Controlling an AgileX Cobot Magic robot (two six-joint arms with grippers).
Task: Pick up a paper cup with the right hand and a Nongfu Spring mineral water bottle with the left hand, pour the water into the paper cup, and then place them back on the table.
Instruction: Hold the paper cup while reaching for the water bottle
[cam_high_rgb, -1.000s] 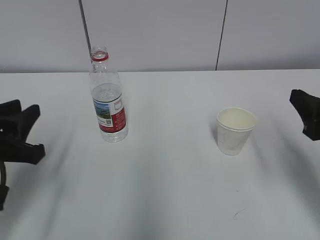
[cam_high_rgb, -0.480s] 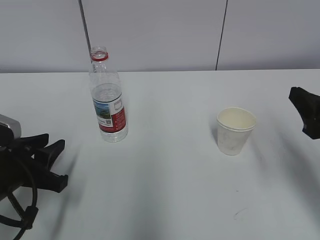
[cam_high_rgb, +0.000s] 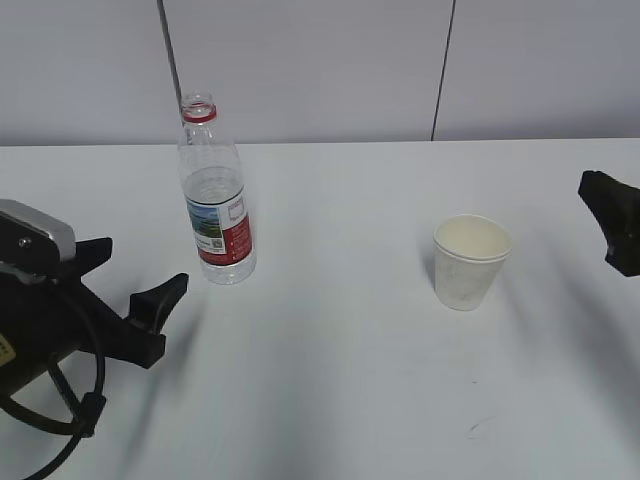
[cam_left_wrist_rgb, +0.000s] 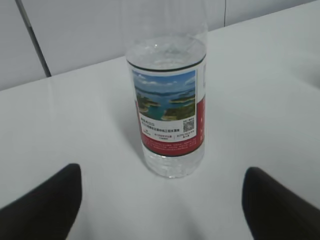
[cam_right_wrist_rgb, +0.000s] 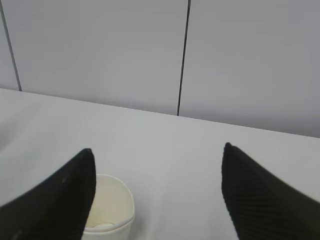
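Observation:
The Nongfu Spring mineral water bottle stands upright and uncapped at the back left of the white table, with water in it to about shoulder height. My left gripper is open and empty, a short way in front and to the left of the bottle. In the left wrist view the bottle stands ahead, centred between the spread fingers of that gripper. The paper cup stands upright at the right. My right gripper is at the right edge. It is open, with the cup beside its left finger.
A grey panelled wall runs behind the table's far edge. A small dark scuff mark lies on the tabletop in front of the cup. Black cable loops under the left arm.
My left arm has moved right and forward, towards the bottle, jaws opening wider. The right gripper, bottle and cup have not moved.

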